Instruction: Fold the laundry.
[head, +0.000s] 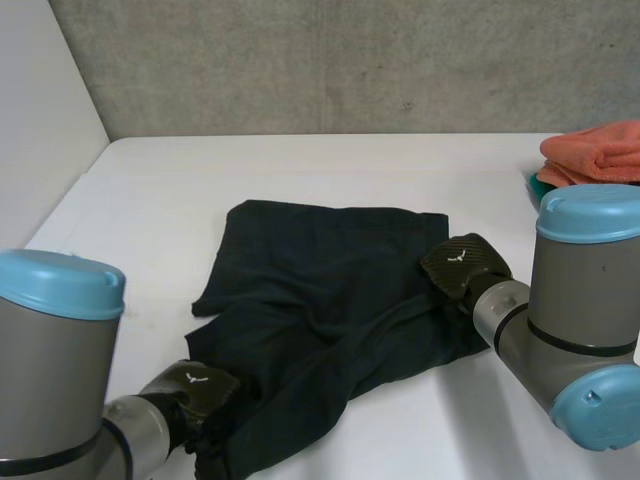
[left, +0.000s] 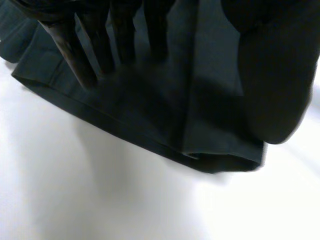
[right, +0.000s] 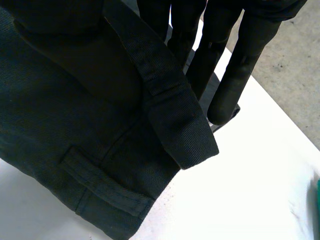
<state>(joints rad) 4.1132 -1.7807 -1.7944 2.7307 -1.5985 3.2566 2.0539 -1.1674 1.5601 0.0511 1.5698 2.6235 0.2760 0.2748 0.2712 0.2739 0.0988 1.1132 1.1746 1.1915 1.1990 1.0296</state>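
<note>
1. The dark trousers (head: 320, 290) lie rumpled in the middle of the white table (head: 150, 200) — blackish twill, with belt loops on the waistband and a hemmed leg;
2. the left hand (head: 200, 388) lays straight, unclenched fingers (left: 122, 35) on the near hem;
3. the right hand (head: 465, 262) pinches the waistband between thumb and fingers (right: 236, 75);
4. an orange towel (head: 595, 150) sits folded at the table's far right.

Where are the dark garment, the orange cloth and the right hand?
dark garment (head: 320, 265): head view, its flat middle.
orange cloth (head: 598, 150): head view, its top fold.
right hand (head: 465, 265): head view, its back.

White table (head: 300, 170); grey concrete wall (head: 350, 60) behind it; white panel (head: 40, 120) beside.
</note>
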